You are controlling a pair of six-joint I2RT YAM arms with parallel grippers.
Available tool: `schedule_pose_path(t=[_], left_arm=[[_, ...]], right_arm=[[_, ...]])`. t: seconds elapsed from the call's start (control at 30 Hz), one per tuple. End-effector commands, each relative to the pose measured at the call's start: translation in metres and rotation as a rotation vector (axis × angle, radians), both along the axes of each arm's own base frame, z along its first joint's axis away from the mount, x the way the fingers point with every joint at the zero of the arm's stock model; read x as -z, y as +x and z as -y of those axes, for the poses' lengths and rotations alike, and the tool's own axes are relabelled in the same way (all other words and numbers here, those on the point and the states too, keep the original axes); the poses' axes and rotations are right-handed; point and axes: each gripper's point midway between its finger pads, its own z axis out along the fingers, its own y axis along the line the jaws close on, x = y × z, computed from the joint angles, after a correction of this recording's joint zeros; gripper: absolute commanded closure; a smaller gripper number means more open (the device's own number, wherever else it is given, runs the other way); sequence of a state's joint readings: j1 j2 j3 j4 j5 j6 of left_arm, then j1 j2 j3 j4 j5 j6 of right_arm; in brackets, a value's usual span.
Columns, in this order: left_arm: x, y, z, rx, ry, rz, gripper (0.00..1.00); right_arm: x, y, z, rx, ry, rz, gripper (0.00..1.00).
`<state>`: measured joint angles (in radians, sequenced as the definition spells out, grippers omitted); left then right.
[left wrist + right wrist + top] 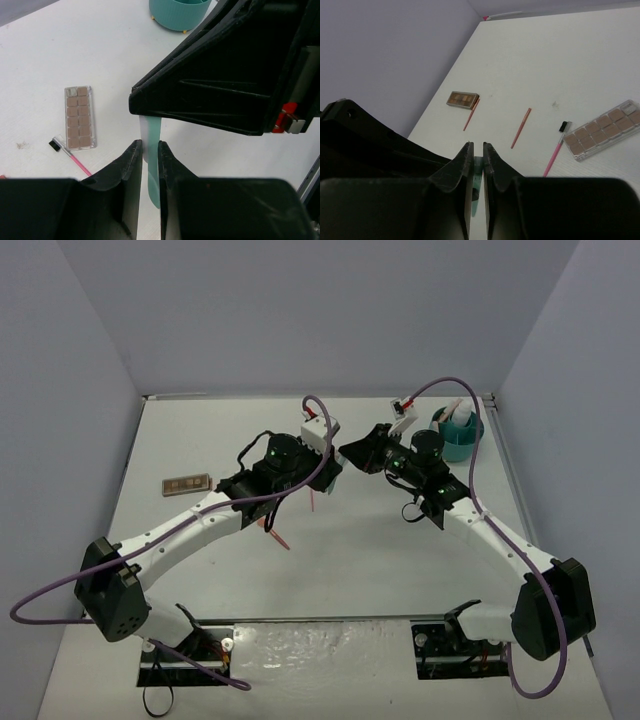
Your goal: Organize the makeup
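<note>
While the mint applicator (pixel 152 175) hangs in the air between the two arms, it is pinched from both sides. The left gripper (pixel 149 146) has its fingers drawn in tight on one stretch of the stick. The right gripper (pixel 477 146) shows a sliver of the same mint between its nearly touching fingers. Both look clamped on it, though I cannot tell which one bears the load. This reads as a hand-over in mid-air, with the sorting well short of done. As I judge it, the next move calls for one side to let go cleanly while the other holds firm. A carry to the teal tub (pixel 179 12) at the far right would follow; a white bottle (pixel 460 423) already stands in it. The applicator is a thin, flat, smooth strip, probably plastic, and it may twist or slip under a light grip. Below, on the white table (pixel 60 55), lies a clear-cased palette (pixel 80 118) of matte brown-pink squares. A thin pink brush (pixel 72 157) with a black head lies just beside it. Farther off are a smaller, darker palette (pixel 462 99), a red stick (pixel 471 114) touching that palette's corner, and a second red stick (pixel 521 128) lying apart.
</note>
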<state>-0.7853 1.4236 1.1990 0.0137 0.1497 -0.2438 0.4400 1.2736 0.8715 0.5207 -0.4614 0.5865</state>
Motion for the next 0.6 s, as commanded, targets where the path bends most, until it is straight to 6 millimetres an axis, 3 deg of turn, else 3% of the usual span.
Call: schedule_pose_path(t=[0.0, 0.1, 0.27, 0.33, 0.4, 0.53, 0.57], left_arm=[[-0.05, 0.005, 0.012, 0.009, -0.119, 0.085, 1.0], [-0.048, 0.006, 0.01, -0.006, -0.116, 0.075, 1.0], [-0.043, 0.009, 0.005, -0.037, -0.102, 0.06, 0.77], [-0.04, 0.01, 0.004, -0.051, -0.096, 0.049, 0.54], [-0.036, 0.01, 0.002, -0.065, -0.088, 0.033, 0.4], [-0.029, 0.014, -0.019, -0.17, -0.068, -0.019, 0.2], [-0.025, 0.018, -0.035, -0.235, -0.045, -0.039, 0.18]], right_arm=[[-0.03, 0.003, -0.004, -0.008, 0.035, 0.112, 0.96], [-0.027, 0.007, 0.001, 0.017, -0.004, 0.12, 1.0], [-0.023, 0.014, 0.013, 0.089, -0.068, 0.132, 1.0], [-0.02, 0.02, 0.022, 0.131, -0.121, 0.148, 1.0], [-0.024, 0.028, 0.033, 0.196, -0.16, 0.168, 1.0], [-0.029, 0.049, 0.072, 0.393, -0.293, 0.222, 1.0], [-0.032, 0.053, 0.083, 0.449, -0.323, 0.238, 1.0]])
